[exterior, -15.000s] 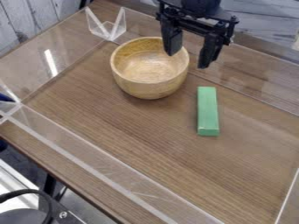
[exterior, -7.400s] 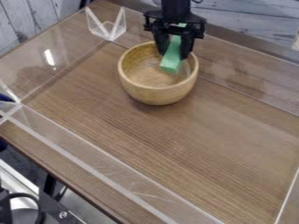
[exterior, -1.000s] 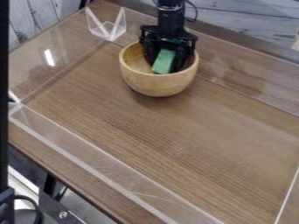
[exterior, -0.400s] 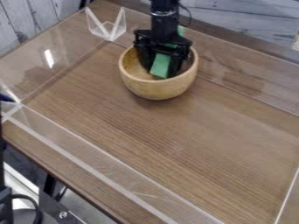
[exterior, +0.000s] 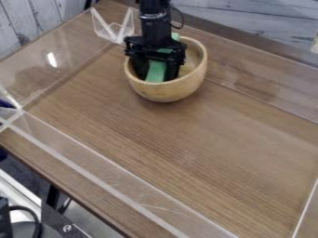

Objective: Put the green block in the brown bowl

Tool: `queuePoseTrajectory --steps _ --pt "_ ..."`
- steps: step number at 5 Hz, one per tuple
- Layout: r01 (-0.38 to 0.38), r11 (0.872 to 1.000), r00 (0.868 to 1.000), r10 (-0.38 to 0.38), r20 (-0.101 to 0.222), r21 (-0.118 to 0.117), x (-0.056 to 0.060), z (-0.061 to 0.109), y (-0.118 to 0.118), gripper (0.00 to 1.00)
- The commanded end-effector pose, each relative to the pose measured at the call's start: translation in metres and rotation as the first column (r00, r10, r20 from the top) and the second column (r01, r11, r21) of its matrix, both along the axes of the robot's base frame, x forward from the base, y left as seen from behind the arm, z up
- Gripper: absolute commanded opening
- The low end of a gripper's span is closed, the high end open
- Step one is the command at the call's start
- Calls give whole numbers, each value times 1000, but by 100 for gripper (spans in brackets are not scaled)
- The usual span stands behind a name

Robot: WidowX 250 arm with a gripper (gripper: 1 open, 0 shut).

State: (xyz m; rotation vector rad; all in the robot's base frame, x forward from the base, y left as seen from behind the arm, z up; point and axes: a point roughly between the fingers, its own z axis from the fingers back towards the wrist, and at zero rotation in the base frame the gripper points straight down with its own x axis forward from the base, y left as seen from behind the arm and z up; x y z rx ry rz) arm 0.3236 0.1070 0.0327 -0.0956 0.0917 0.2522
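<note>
Shows, from above and at a slant, a brown wooden surface [exterior: 187,153] with a light-brown round bowl [exterior: 170,91] near its far side. In that bowl, shows the green block [exterior: 155,71], with its near end low inside, toward the bowl's near wall. Also shows a small patch of green by the bowl's far rim, apparently the block's other end, with the middle hidden behind dark parts. Over the bowl, shows a black end effector [exterior: 155,46], reaching in from the top of the view and covering much of the bowl's inside. Cannot tell whether to call it wide, narrow or closed on the block, with dark fingers overlapping dark fingers and the block close among them.

Just beyond the bowl on the left, shows a pale, see-through angular object [exterior: 113,22]. Well apart from the bowl, at the lower left corner, shows a black curved cable [exterior: 25,210] beside dark equipment. Beyond the bowl, toward the upper right, shows pale grey wooden boards [exterior: 255,15].
</note>
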Motion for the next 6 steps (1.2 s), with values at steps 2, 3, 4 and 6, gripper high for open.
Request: queuePoseTrajectory --steps 2,3,4,6 --pt "-12 1000 994 11 113 11 1 54 7 100" --pt "-6 1000 989 5 148 8 0 76 6 100" --pt "-2 1000 984 0 176 9 -2 93 5 100" --pt "0 1000 982 -3 188 15 -6 104 7 100"
